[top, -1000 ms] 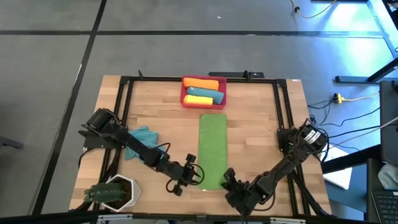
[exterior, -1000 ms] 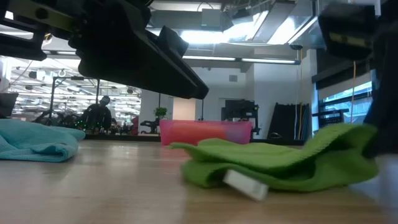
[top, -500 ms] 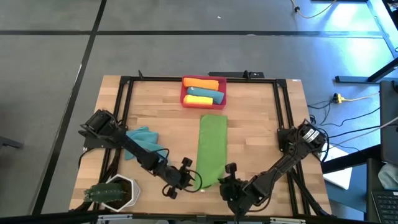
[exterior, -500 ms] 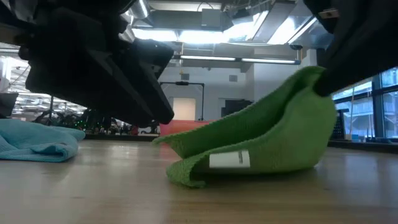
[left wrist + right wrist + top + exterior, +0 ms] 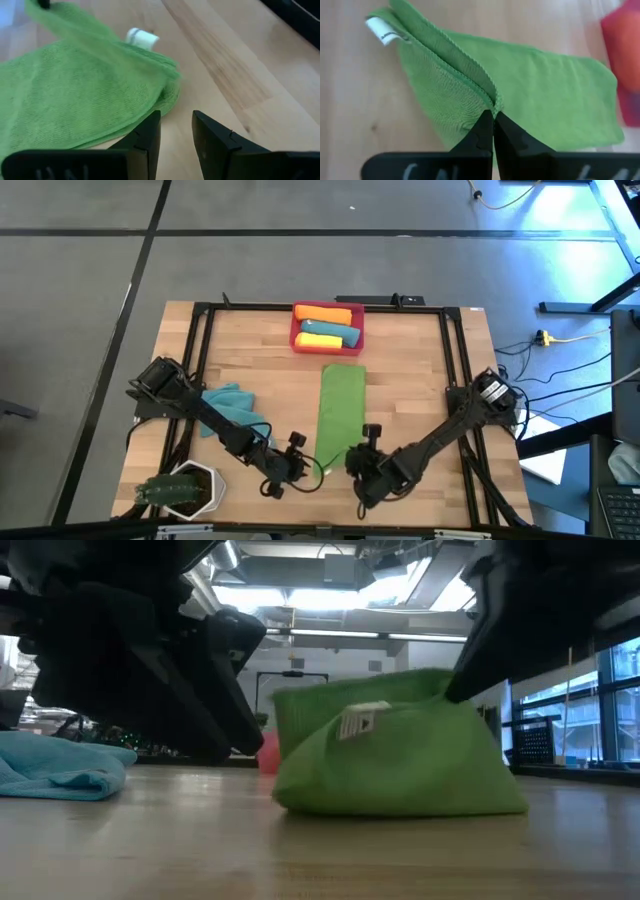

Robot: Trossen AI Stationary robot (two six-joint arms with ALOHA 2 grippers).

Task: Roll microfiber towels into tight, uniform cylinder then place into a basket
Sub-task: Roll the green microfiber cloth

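Two grippers work at the bench's (image 5: 250, 360) near edge. The right gripper (image 5: 493, 119) has its jaws pinching the green towel's (image 5: 338, 416) lifted near end; the left gripper (image 5: 176, 131), jaws slightly spread, hovers just beside it, holding nothing.

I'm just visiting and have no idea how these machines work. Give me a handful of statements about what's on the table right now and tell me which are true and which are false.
1. The right gripper is pinched shut on the green towel. True.
2. The basket has nothing in it. False: it holds rolled towels, orange, yellow and teal.
3. The left gripper is clamped on the green towel. False: its fingers stand apart just beside the towel's edge, holding nothing.
4. A crumpled teal towel lies on the table by the left arm. True.
5. The green towel's near end is lifted and folded over, its white tag showing. True.
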